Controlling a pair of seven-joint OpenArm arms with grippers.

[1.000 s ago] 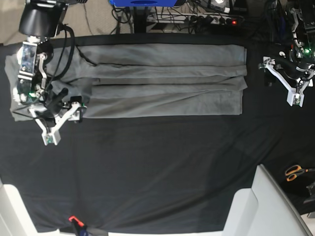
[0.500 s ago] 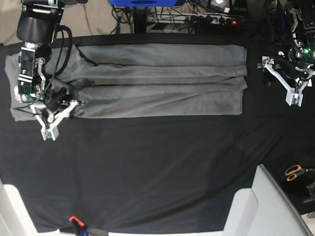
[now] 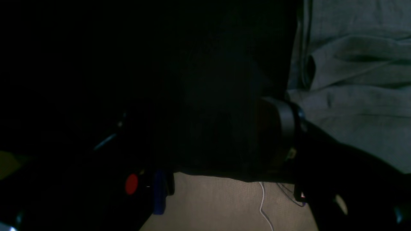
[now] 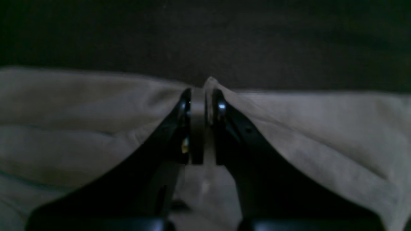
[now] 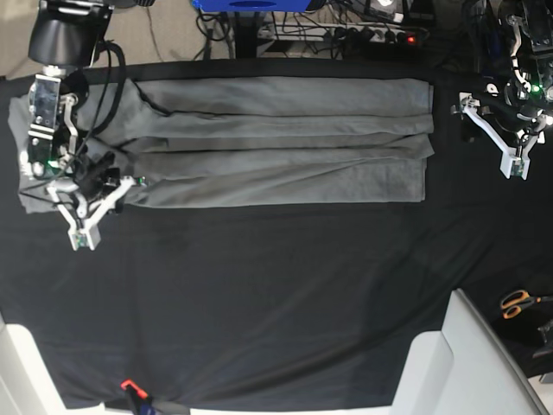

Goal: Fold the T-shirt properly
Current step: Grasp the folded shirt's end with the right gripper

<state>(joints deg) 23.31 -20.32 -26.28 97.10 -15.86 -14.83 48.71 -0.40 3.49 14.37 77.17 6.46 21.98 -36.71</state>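
The grey T-shirt point(image 5: 276, 143) lies folded into a long band across the back of the black cloth point(image 5: 259, 294). In the base view my right gripper point(image 5: 93, 203) sits at the band's near left corner. The right wrist view shows that gripper point(image 4: 201, 102) shut on a raised pinch of the T-shirt point(image 4: 80, 128) at its edge, with black cloth beyond. My left gripper point(image 5: 511, 143) hovers open over the cloth, to the right of the shirt's right end and not touching it. The left wrist view is mostly dark, with the T-shirt point(image 3: 353, 80) at upper right.
Orange-handled scissors point(image 5: 517, 303) lie at the right edge. A white bulky object point(image 5: 467, 363) fills the near right corner. A small red-tipped item point(image 5: 130, 386) sits at the cloth's front edge. Cables and a power strip point(image 5: 371, 35) run behind the table.
My right gripper has gone from open to shut, pinching the shirt's near left edge, and has shifted slightly left. The left gripper has edged a little toward the back.
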